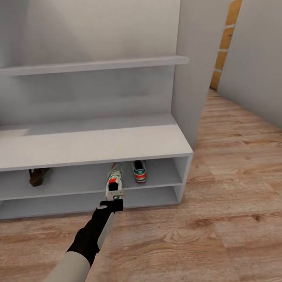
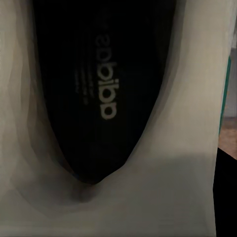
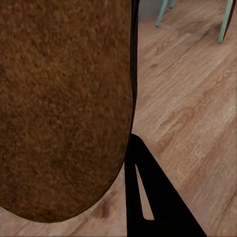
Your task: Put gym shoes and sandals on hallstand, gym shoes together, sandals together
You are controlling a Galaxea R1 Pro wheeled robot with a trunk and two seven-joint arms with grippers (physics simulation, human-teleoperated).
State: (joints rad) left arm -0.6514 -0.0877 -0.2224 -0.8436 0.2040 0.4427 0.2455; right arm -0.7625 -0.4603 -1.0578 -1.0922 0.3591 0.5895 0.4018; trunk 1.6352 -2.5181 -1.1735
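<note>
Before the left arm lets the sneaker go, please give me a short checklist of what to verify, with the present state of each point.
1. Left gripper holds the gym shoe by its heel: ok.
2. Shoe is fully inside the hallstand's upper shelf: not ok, the heel sticks out past the front edge.
3. Second gym shoe is already on that shelf, close beside: ok.
4. One sandal on the same shelf, far to the side: ok.
5. Other sandal is close to the right wrist camera; whether it is gripped: cannot tell.

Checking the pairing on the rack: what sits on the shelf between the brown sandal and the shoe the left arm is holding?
Nothing: in the head view that stretch of hallstand shelf between the sandal and the held gym shoe is bare.
</note>
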